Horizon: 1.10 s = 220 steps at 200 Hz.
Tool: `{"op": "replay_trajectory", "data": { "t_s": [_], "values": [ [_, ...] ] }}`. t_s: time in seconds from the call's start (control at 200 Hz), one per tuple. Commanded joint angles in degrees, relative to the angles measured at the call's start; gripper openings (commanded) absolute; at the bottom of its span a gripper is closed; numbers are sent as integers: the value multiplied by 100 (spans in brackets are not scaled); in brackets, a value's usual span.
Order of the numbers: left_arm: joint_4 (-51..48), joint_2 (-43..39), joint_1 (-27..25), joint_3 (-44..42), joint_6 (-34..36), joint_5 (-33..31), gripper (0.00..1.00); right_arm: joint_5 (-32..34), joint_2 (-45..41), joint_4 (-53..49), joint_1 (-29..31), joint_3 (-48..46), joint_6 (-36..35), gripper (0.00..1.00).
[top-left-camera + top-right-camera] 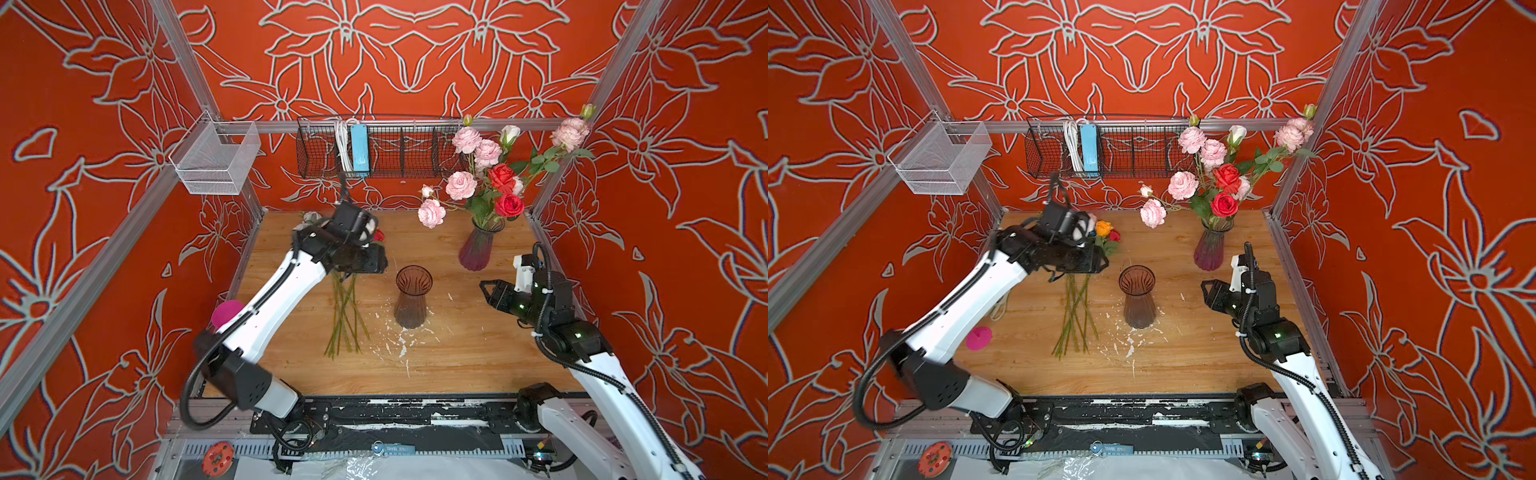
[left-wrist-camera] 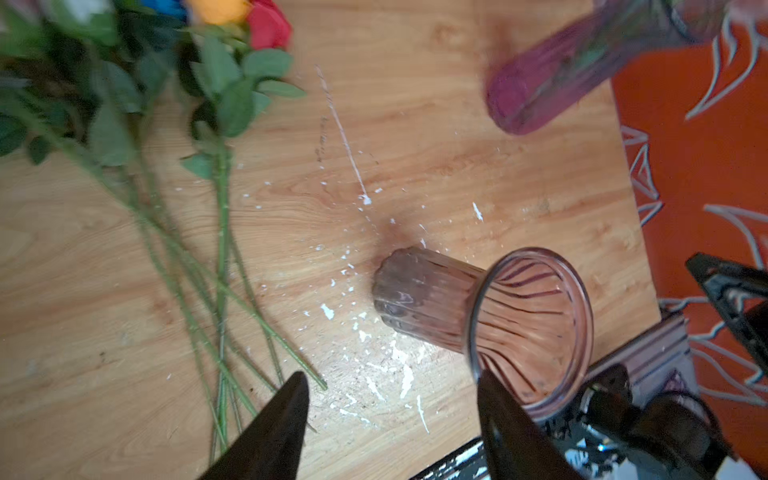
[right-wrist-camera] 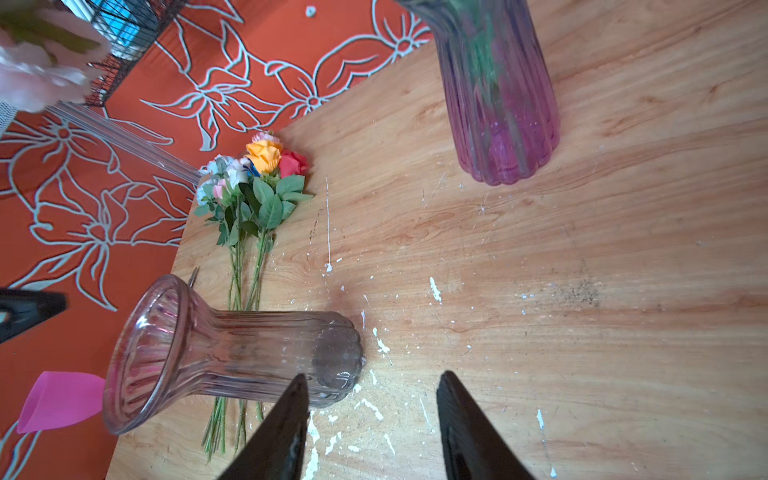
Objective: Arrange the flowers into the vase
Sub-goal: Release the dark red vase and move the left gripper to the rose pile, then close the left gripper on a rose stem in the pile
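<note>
The flowers [image 3: 257, 183] lie as a bunch on the wooden table, left of middle. Their green stems [image 1: 345, 316] point toward the front, and orange and red blooms [image 1: 1104, 227] show at the back. An empty clear brownish vase [image 1: 412, 297] stands upright at mid-table, just right of the stems. My left gripper [image 2: 390, 382] hovers open over the leafy part of the bunch [image 1: 365, 266], with only bare table between its fingers. My right gripper [image 3: 372, 378] is open and empty, to the right of the empty vase [image 1: 487, 291] and apart from it.
A purple vase [image 1: 478, 249] full of pink and red flowers stands at the back right. A pink cup-like thing [image 1: 978, 337] sits near the table's left edge. A black wire basket [image 1: 374, 153] hangs on the back rail and a white mesh basket [image 1: 216, 158] on the left rail.
</note>
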Motion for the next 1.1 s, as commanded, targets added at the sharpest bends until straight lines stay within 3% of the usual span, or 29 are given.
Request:
{"op": "replay_trajectory", "data": {
  "t_s": [0.0, 0.08, 0.155, 0.305, 0.37, 0.46, 0.525, 0.776, 1.096],
  "values": [
    [1218, -871, 450, -1167, -833, -215, 68, 98, 0, 159, 45, 100, -73, 52],
    [1735, -1337, 668, -2022, -1327, -697, 72, 98, 15, 185, 47, 66, -137, 52],
    [2178, -1453, 887, -2649, -1639, -744, 74, 83, 30, 346, 55, -44, -99, 51],
    [2310, -637, 1237, -2858, -1947, -575, 75, 69, 157, 456, 56, -136, 37, 51],
    [2434, -105, 1334, -2800, -1883, -334, 68, 73, 183, 471, 52, -169, 73, 51],
    [2807, 636, 1395, -2622, -1530, 373, 46, 123, 182, 486, 61, -231, 105, 50],
    [2839, 1071, 1395, -2484, -1647, 437, 38, 206, 127, 413, 60, -251, 133, 50],
    [2959, 1712, 1395, -2475, -2113, -204, 41, 432, -174, 255, 67, -326, 76, 50],
    [3411, 2315, 1386, -2618, -2088, 107, 32, 268, -91, 385, 62, -304, 202, 50]
  ]
}}
